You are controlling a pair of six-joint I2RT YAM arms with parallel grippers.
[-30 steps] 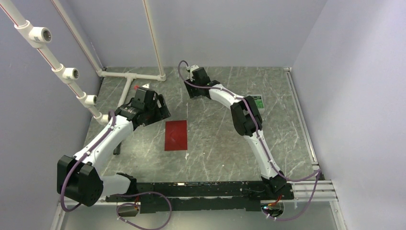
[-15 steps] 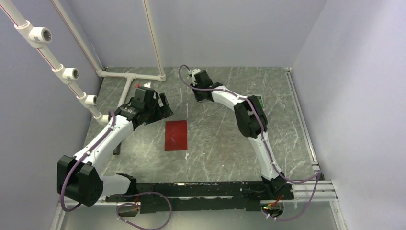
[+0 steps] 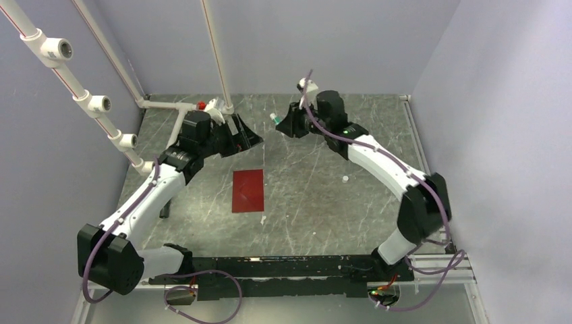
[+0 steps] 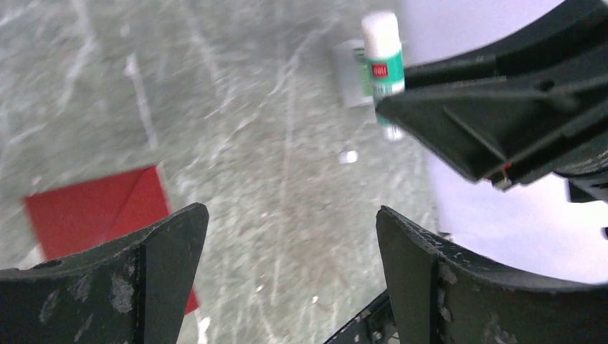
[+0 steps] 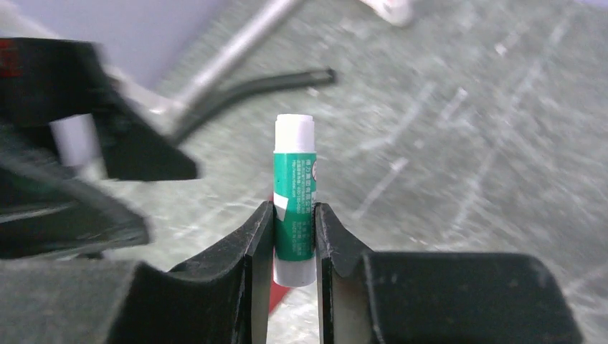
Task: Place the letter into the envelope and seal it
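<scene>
The dark red envelope (image 3: 248, 190) lies flat on the marble table, flap side up; the left wrist view catches its corner (image 4: 100, 208). The letter is out of view. My right gripper (image 3: 283, 124) hangs above the back of the table, shut on a green-and-white glue stick (image 5: 294, 193) whose white end points toward the left arm. The stick (image 4: 382, 57) also shows in the left wrist view. My left gripper (image 3: 247, 139) faces it from the left with its jaws wide open and empty (image 4: 287, 244), a short gap away from the stick.
White pipes (image 3: 182, 106) run along the back left corner beside the left gripper. A small white cap-like piece (image 3: 345, 179) lies on the table under the right forearm. A white scrap (image 3: 263, 218) sits just in front of the envelope. A small box (image 4: 351, 75) lies beyond the stick.
The right arm has swung its elbow out to the right and lifted, with its jaws closed on the glue stick. The left gripper rose toward the back right and opened a little wider.
</scene>
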